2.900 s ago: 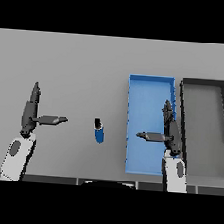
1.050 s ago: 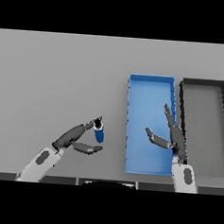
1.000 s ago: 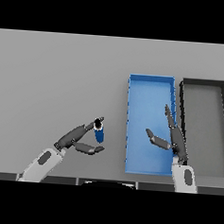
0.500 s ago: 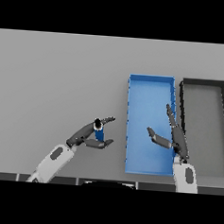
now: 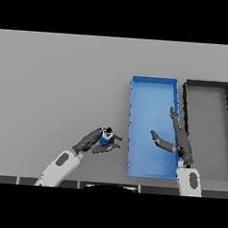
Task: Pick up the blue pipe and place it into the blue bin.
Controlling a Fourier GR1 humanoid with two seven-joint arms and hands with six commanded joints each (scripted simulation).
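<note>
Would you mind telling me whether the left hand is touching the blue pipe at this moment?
Touching. The head view shows the left hand with fingers and thumb curled round the blue pipe, no gap between them, just left of the blue bin.

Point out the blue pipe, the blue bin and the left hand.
blue pipe (image 5: 104,139): head view, on its blue body showing between the fingers.
blue bin (image 5: 154,80): head view, on its far rim.
left hand (image 5: 87,141): head view, on the back of the hand, fingers curled round the pipe.
</note>
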